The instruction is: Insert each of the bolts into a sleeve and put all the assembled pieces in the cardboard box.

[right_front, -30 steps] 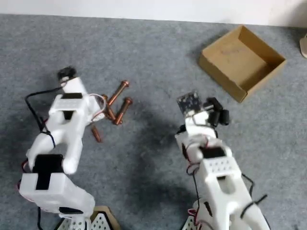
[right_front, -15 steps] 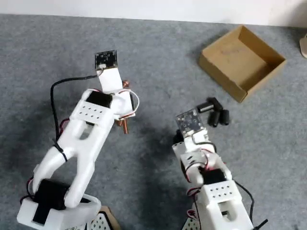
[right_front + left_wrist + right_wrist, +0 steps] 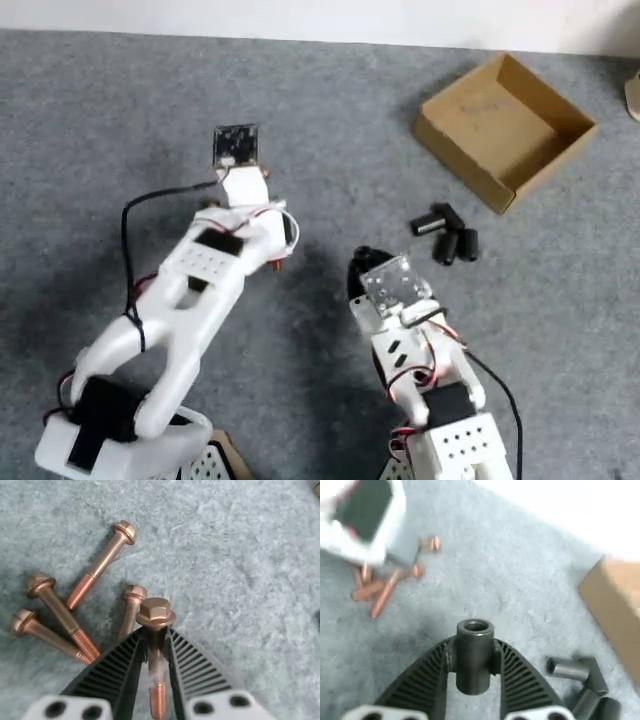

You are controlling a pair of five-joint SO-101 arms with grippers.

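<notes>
On the grey carpeted tabletop point(image 3: 330, 120) an open brown cardboard box point(image 3: 505, 130) is set far right. A black cylindrical sleeve point(image 3: 475, 630) is gripped by the right claw point(image 3: 474, 647), loose black sleeves point(image 3: 445, 232) lying nearby. A copper hex-head bolt point(image 3: 155, 614) is clamped in the left claw point(image 3: 155, 632) beside four loose bolts point(image 3: 60, 612).

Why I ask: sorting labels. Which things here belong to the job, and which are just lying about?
Job: bolt in left gripper; loose bolts; sleeve in right gripper; loose sleeves; cardboard box.
Lying about: pale object at the high view's right edge.
</notes>
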